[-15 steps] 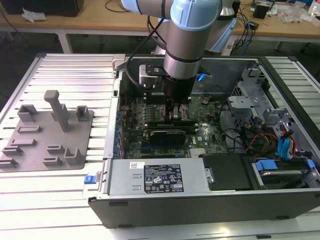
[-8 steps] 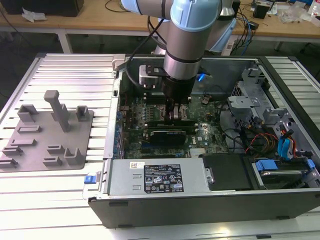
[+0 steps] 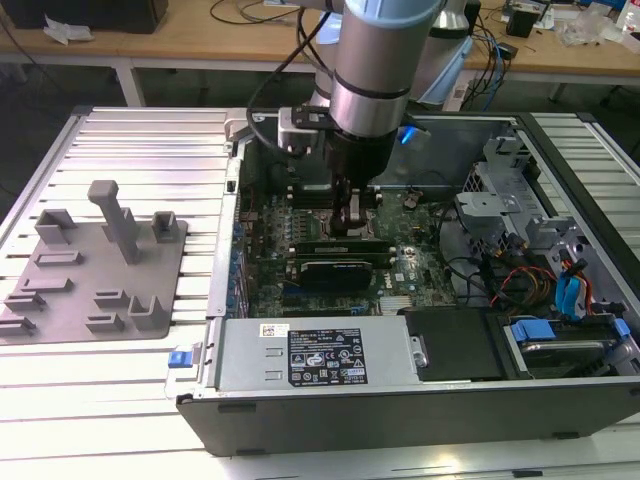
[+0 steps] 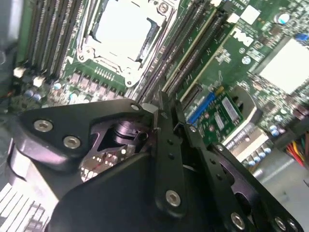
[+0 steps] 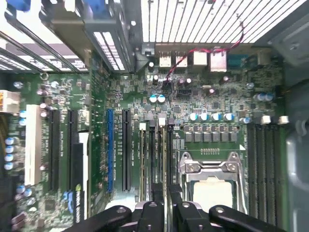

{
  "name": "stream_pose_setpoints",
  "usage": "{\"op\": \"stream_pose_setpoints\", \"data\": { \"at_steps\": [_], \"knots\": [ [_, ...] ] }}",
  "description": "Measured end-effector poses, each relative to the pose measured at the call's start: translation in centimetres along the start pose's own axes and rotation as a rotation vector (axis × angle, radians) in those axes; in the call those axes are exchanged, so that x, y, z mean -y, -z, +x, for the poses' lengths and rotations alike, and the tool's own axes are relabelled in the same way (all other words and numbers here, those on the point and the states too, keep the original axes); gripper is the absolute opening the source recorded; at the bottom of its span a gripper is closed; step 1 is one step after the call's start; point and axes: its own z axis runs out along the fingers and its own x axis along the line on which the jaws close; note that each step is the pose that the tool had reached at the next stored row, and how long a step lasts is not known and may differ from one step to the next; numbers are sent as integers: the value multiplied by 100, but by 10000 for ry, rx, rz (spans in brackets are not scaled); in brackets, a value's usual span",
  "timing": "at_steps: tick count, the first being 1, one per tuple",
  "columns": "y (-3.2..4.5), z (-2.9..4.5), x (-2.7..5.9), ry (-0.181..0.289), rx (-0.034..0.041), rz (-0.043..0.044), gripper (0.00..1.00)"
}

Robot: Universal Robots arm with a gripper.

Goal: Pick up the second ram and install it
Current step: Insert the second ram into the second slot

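Entry: exterior view plus both wrist views.

- The black two-fingered end effector [image 3: 353, 212] stood low inside the open grey metal computer case [image 3: 300, 425], roughly at the centre of the green motherboard [image 3: 270, 285]. It sat just at 12 o'clock of the wide black expansion card [image 3: 335, 268] in the exterior view.
- In the first wrist view the end effector [image 5: 162, 194] lined up with the bank of long black memory slots [image 5: 152, 150] just beside the square silver CPU socket [image 5: 212, 186].
- Its jaws were drawn close, with a thin strip between them. This was judged to be the second ram [image 5: 163, 157], a narrow green circuit-board stick seen edge-on and clamped upright over a slot. The edge-on grip probably kept the stick parallel to the slot, so that it could seat squarely.
- Whether the stick was fully seated could not be told.
- The grey plastic parts fixture [image 3: 90, 270] lay on the ribbed white tabletop [image 3: 150, 160] at 9 o'clock of the case, well apart from it.
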Motion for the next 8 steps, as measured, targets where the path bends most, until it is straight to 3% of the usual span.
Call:
{"op": "stream_pose_setpoints", "data": {
  "at_steps": [1, 3, 8],
  "knots": [
    [12, 0, -1, 0, 2, 19, 17],
    [11, 0, -7, 12, 6, 714, 17],
    [8, 0, 38, 13, 5, 745, 15]
  ]
}}
